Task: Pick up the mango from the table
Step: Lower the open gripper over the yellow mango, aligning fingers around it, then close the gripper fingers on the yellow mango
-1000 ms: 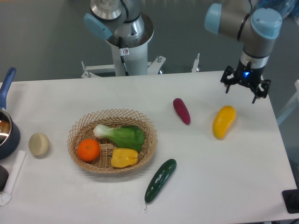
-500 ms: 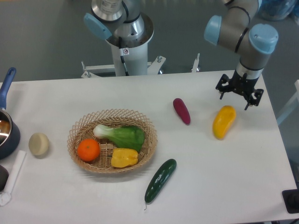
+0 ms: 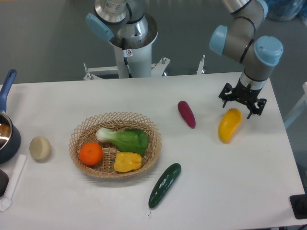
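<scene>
Mango [image 3: 229, 125] lies on the table [image 3: 230, 182] at about three o'clock from the wicker basket [image 3: 115, 144], well apart from it; its long axis tilts, upper end toward one o'clock; the gripper [image 3: 242, 102] hangs just above that upper end, fingers spread apart with nothing between them; a dark red vegetable [image 3: 186, 114] lies at nine o'clock from the mango; a cucumber [image 3: 164, 185] lies at five o'clock from the basket; the basket holds an orange [image 3: 90, 154], a yellow pepper [image 3: 127, 162] and a leafy green [image 3: 123, 139].
</scene>
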